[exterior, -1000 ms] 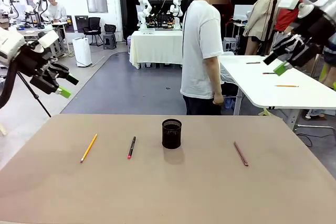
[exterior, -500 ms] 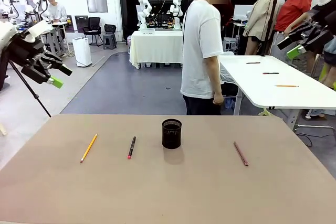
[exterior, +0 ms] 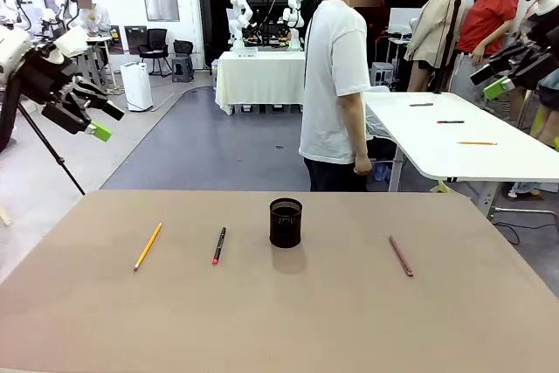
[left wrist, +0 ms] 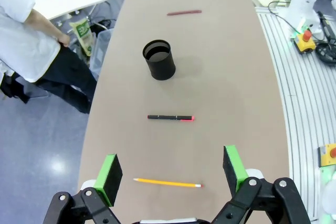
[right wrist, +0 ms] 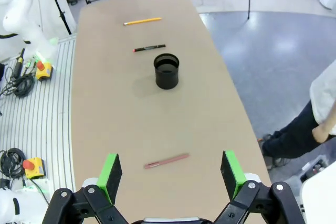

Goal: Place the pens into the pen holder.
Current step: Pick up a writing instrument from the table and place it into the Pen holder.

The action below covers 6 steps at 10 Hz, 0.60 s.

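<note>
Left fingers (left wrist: 111, 178) and right fingers (right wrist: 111, 174) open, empty. Pencil (left wrist: 167, 183) sits low-centre in left wrist view, axis finger-to-finger; I'd roll first.

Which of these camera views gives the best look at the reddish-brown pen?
The right wrist view: the reddish-brown pen lies nearest there, seen whole from above. The front view shows the pen as a thin stick right of the pen holder; the left wrist view shows it small, beyond the holder.
</note>
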{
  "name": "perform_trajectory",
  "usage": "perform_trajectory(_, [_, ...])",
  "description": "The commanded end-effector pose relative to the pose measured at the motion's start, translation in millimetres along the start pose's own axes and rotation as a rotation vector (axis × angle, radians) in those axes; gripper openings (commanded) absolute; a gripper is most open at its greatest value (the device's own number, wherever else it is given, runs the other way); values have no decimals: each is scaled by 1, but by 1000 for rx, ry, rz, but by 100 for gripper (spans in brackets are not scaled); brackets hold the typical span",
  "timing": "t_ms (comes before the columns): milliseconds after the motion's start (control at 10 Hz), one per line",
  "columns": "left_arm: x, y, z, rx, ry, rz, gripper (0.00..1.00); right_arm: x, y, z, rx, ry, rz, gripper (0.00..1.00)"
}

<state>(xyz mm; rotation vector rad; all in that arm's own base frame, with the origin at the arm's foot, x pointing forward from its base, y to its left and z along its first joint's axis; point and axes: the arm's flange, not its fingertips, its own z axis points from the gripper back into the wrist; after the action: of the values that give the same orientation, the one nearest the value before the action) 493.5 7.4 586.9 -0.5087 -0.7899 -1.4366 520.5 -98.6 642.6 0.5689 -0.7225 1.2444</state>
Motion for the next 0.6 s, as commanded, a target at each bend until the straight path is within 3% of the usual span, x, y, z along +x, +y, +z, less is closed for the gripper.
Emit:
perform_trajectory(0, [-6, 4, 0, -12, -3, -2, 100, 1, 2, -1, 3, -3, 4, 100])
perform_trajectory(500, [-6, 4, 0, -12, -3, -2, 100, 1, 2, -1, 3, -3, 4, 100])
